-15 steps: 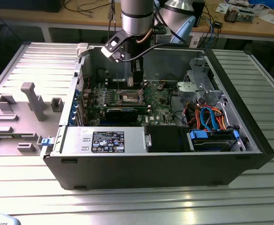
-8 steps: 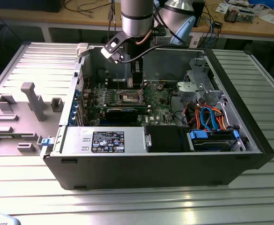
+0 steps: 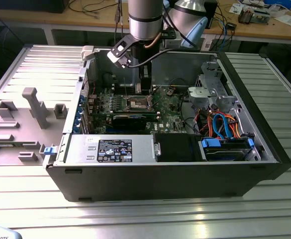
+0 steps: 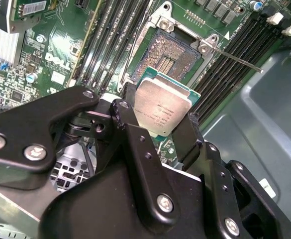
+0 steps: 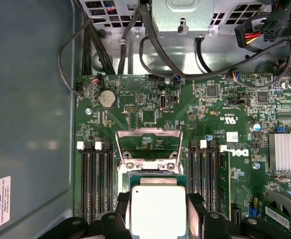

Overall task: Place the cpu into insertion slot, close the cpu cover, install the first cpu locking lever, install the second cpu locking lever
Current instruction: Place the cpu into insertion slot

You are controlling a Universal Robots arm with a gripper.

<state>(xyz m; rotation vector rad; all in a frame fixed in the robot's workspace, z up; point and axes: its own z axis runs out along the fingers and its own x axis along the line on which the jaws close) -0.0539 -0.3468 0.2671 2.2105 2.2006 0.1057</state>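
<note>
My gripper (image 4: 159, 130) is shut on the cpu (image 4: 162, 107), a flat square chip with a dull silver top and a green edge, pinched by two opposite sides between black fingers (image 4: 130, 122). The chip hangs over the green board beside the insertion slot (image 4: 170, 54), whose dark pin field lies bare inside its silver rim. In the first wrist view the cpu (image 5: 157, 199) hides most of the socket, and the cpu cover (image 5: 148, 133) stands swung up behind it. A thin locking lever (image 4: 237, 59) juts out free. In the exterior view the gripper (image 3: 144, 90) sits low over the slot (image 3: 138, 103).
The board lies inside an open computer case (image 3: 264, 144) on a ribbed metal table. Black memory slots (image 5: 98, 181) flank the socket on both sides. A silver heatsink (image 5: 287, 152), a coin battery (image 5: 107, 98), loose cables (image 5: 150, 55) and the drive cage (image 3: 212, 89) are nearby.
</note>
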